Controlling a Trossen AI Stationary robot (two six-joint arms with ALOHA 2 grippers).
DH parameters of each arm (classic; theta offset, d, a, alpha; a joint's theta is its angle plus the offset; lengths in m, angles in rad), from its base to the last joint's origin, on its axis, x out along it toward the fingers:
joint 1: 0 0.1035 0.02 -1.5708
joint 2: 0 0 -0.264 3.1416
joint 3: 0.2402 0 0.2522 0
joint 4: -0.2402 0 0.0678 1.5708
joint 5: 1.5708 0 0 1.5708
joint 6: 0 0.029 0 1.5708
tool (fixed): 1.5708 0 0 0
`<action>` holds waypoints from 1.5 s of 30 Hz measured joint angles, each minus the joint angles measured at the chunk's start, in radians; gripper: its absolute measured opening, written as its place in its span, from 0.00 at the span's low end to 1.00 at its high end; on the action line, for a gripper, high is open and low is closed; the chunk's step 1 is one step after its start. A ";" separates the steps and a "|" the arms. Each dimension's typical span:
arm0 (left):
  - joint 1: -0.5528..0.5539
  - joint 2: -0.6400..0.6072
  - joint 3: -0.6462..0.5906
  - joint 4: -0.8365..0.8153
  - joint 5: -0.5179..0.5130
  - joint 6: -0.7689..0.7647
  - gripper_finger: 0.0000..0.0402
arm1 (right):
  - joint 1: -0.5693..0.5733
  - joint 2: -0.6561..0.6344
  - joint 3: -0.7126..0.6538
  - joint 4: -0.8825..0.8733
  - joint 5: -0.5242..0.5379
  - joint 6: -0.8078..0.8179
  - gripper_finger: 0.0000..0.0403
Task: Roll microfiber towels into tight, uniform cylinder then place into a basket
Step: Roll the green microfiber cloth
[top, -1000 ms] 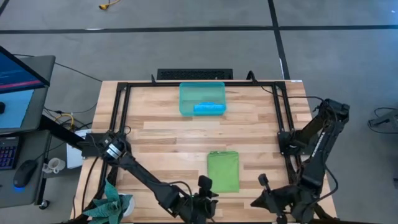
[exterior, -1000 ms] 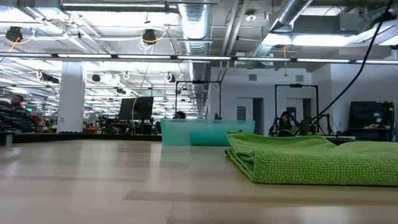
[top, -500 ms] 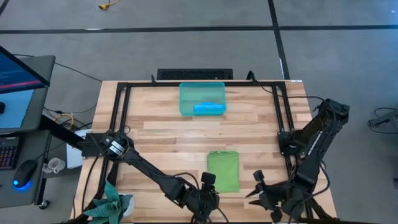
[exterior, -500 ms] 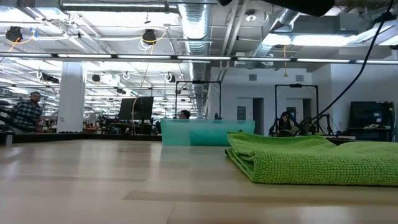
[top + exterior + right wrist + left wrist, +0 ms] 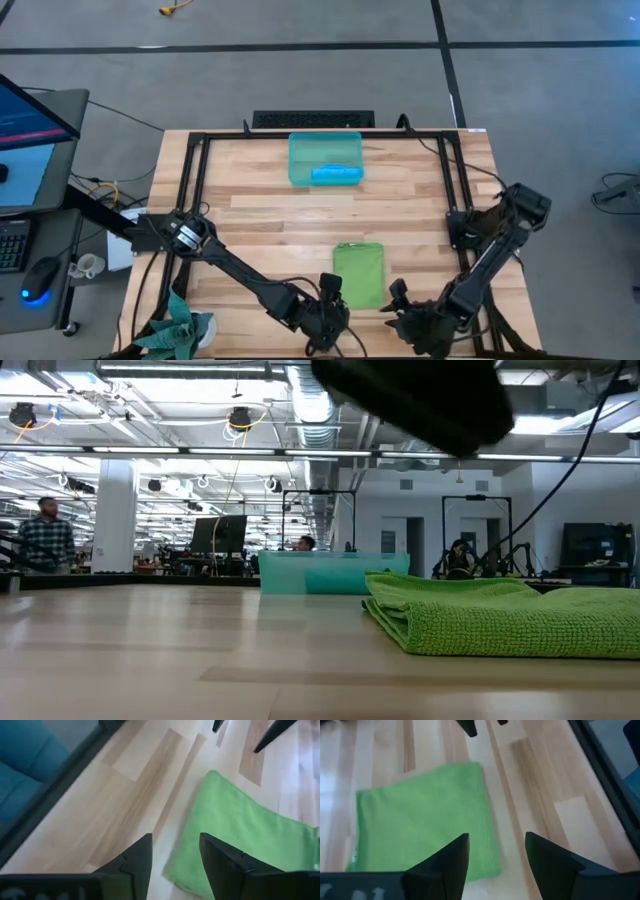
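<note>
1. Near the front edge of the table, a bit right of centre, the lime green towel [image 5: 359,275] lies folded flat into a neat rectangle. From the low view [image 5: 505,618] you can see the stacked layers, so it's folded, not rolled.
2. Far side of the table, roughly centre, sits the basket [image 5: 297,160], a see-through teal bin. The sky blue towel [image 5: 336,174] is already inside it, lying along the near wall as a longish bundle.
3. Left gripper [image 5: 328,292] hovers just off the green towel's near-left corner. Its wrist camera shows the two dark fingers [image 5: 447,865] spread apart with nothing between them, green towel [image 5: 422,822] right below.
4. Right gripper [image 5: 394,300] is at the near-right corner of the same towel, also not touching it as far as I can tell. Its fingers [image 5: 137,860] are spread too, empty, with the towel's edge [image 5: 240,835] in the gap beyond them.
5. Both arms come in low from the near side, one on each flank of the towel.
6. Out beyond the table: a black frame [image 5: 320,134] runs around the wooden top, a desk with a monitor [image 5: 30,112] sits off to the left, and a person in a plaid shirt [image 5: 44,540] stands way back in the room.
</note>
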 joint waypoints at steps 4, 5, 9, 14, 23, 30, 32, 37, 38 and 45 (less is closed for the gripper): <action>0.014 0.002 -0.059 0.022 0.001 -0.046 0.47 | -0.030 0.051 0.000 0.022 -0.001 -0.002 0.46; 0.017 0.002 -0.071 0.042 0.001 -0.049 0.47 | -0.039 0.060 0.000 0.022 -0.008 -0.001 0.46; 0.018 0.002 -0.110 0.112 0.001 -0.039 0.46 | -0.071 0.094 0.000 0.029 -0.054 0.011 0.46; 0.027 0.002 -0.180 0.194 0.028 -0.030 0.46 | -0.107 0.132 0.000 0.009 -0.096 0.068 0.46; 0.057 0.000 -0.259 0.318 0.086 -0.022 0.46 | -0.150 0.144 0.003 -0.052 -0.132 0.176 0.43; 0.069 0.000 -0.302 0.335 0.093 -0.052 0.46 | -0.152 0.143 0.003 -0.060 -0.151 0.211 0.43; 0.069 0.001 -0.326 0.355 0.093 -0.068 0.46 | -0.152 0.143 0.003 -0.056 -0.151 0.211 0.42; 0.070 0.000 -0.343 0.395 0.096 -0.085 0.46 | -0.167 0.143 0.002 -0.052 -0.171 0.236 0.37; 0.071 0.000 -0.344 0.397 0.095 -0.098 0.46 | -0.173 0.143 0.002 -0.051 -0.183 0.242 0.34; 0.072 0.000 -0.346 0.398 0.095 -0.193 0.41 | -0.195 0.141 0.003 -0.047 -0.230 0.245 0.10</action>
